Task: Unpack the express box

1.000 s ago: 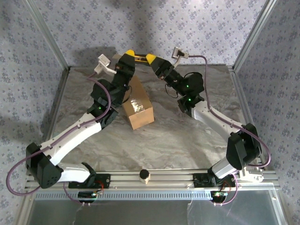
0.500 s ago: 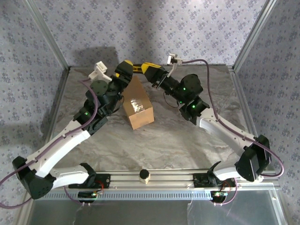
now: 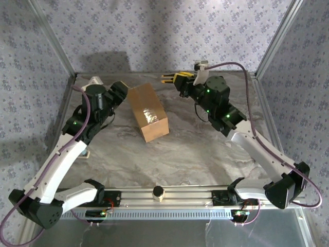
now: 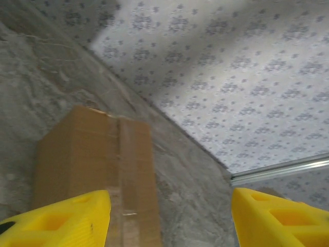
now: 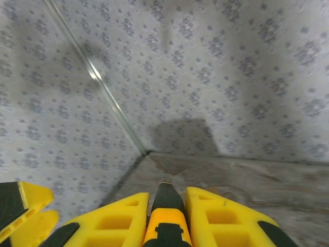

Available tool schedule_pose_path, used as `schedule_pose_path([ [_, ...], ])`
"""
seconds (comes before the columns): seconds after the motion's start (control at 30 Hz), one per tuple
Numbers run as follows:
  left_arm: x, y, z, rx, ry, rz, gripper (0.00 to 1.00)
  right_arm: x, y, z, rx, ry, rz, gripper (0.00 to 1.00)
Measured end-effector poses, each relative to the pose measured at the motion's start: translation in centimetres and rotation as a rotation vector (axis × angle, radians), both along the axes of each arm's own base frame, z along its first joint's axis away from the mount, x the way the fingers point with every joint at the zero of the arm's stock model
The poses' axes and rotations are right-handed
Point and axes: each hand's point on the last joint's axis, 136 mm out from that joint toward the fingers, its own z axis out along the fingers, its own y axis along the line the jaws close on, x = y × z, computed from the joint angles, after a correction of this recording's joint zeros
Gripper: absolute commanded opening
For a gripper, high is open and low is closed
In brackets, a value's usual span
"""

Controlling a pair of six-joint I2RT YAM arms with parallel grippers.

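Flanking the express box [image 3: 149, 110] with room around, left tool [image 4: 169, 216] spread, right tool [image 5: 165, 198] pinching a black-orange object [image 5: 164, 231]

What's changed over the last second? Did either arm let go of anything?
The left gripper opened and pulled back to the left of the box, with nothing between its fingers. The right gripper drew back a little to the right, still shut on a yellow-and-black tool. The box has not moved and is still closed.
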Motion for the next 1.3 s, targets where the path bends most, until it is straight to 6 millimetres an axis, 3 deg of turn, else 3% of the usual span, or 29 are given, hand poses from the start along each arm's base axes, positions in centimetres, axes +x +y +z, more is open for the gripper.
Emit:
schedule_pose_path([
  [0.17,1.3,1.9,-3.0,0.037,0.079,0.018,0.61,0.0,-1.1,0.3,-0.132,-0.013,-0.05,0.0],
  [0.27,1.2,2.0,-6.8,0.065,0.16,0.004,0.57,0.6,-1.7,-0.8,-0.223,0.001,-0.086,0.0],
  [0.4,0.6,2.1,-11.6,0.107,0.27,-0.016,0.48,2.1,-1.4,-3.9,-0.37,0.047,-0.119,0.0],
  [0.5,0.3,2.1,-14.0,0.121,0.32,-0.032,0.41,2.9,-0.5,-7.1,-0.489,0.082,-0.104,0.0],
  [0.77,-0.3,1.4,-20.0,0.09,0.418,-0.052,0.35,4.0,2.8,-14.0,-0.75,0.112,-0.031,0.0],
  [0.9,-0.4,0.2,-21.4,0.093,0.441,-0.075,0.34,3.7,4.4,-16.0,-0.815,0.109,0.018,0.0],
  [1.1,-1.0,-3.3,-21.7,0.105,0.428,-0.157,0.33,2.8,5.8,-16.0,-0.815,0.084,0.051,0.0],
  [1.3,-2.2,-5.5,-22.0,0.105,0.429,-0.193,0.33,1.4,5.2,-17.0,-0.82,0.095,0.06,0.0],
])
